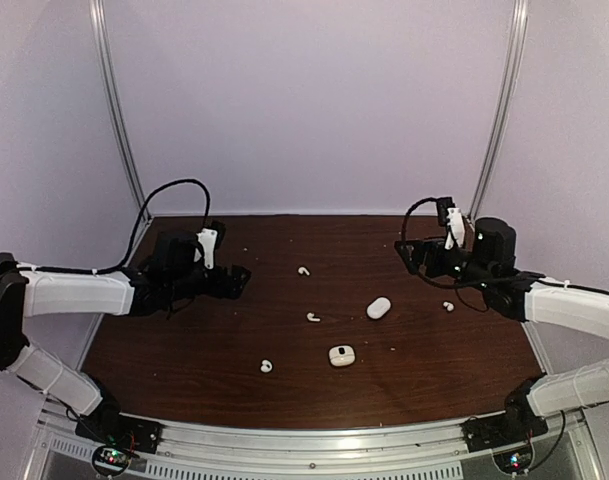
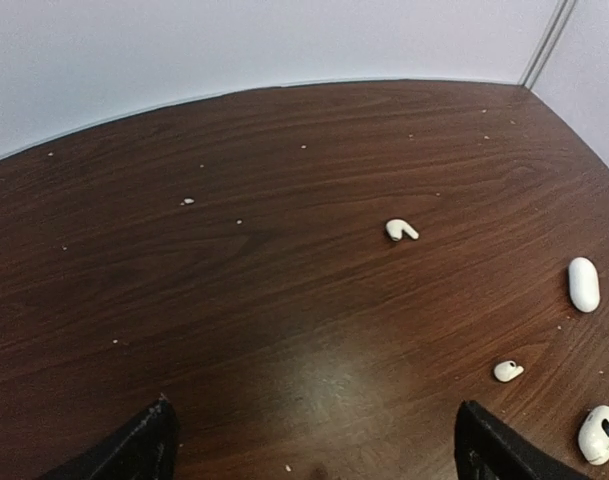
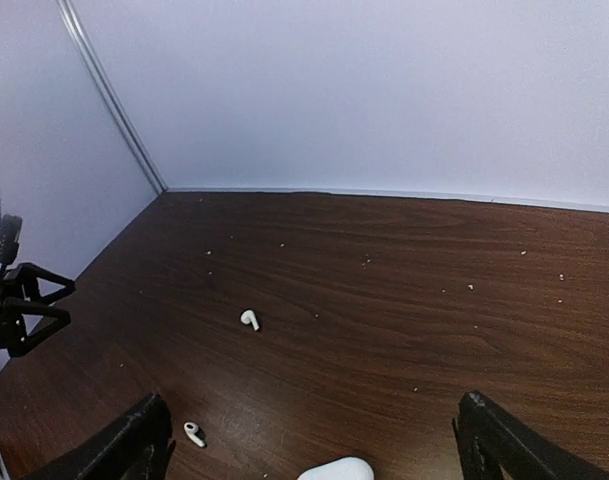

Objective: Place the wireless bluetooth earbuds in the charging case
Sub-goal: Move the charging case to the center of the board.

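Four small white earbuds lie on the dark wooden table: one at the back centre (image 1: 303, 270), one in the middle (image 1: 313, 318), one at the front (image 1: 266, 366) and one on the right (image 1: 448, 306). A closed white case (image 1: 378, 308) lies right of centre. A second case (image 1: 341, 356), showing a dark opening, lies in front of it. My left gripper (image 1: 239, 280) is open and empty, left of the earbuds (image 2: 401, 230). My right gripper (image 1: 414, 255) is open and empty, behind the right earbud. The right wrist view shows two earbuds (image 3: 249, 319) and the closed case (image 3: 334, 469).
Pale walls with metal corner posts (image 1: 119, 110) close off the back and sides. Small white crumbs (image 2: 187, 201) dot the tabletop. My left arm's gripper shows at the left edge of the right wrist view (image 3: 14, 300).
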Available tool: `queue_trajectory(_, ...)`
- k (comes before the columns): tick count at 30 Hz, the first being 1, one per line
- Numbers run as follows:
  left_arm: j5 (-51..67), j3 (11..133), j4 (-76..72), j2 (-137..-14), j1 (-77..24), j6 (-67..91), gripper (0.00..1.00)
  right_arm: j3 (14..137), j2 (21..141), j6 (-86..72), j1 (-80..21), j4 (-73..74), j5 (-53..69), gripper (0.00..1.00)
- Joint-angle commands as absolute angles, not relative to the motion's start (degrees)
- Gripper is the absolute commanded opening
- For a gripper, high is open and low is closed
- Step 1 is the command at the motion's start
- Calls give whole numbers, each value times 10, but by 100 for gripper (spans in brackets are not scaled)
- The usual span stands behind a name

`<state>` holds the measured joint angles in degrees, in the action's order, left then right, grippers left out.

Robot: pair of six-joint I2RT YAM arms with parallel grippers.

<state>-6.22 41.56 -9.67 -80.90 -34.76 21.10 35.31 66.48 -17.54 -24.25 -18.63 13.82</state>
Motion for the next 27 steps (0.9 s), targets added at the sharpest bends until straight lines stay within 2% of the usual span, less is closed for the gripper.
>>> queue_trajectory(1, -6, 389, -172, -773, -366, 201, 98, 354, 643, -121, -289, -127, 186, 100)
queue_trajectory(8, 87, 317, -244, -688, -376, 206, 98, 360, 659, -72, -417, -69, 200, 100)
queue_trajectory(16, 153, 303, -268, -657, -382, 190, 98, 382, 765, -7, -545, -23, 173, 96)
queue_trajectory(27, 186, 287, -306, -666, -385, 192, 98, 422, 901, 90, -573, -8, 131, 94)
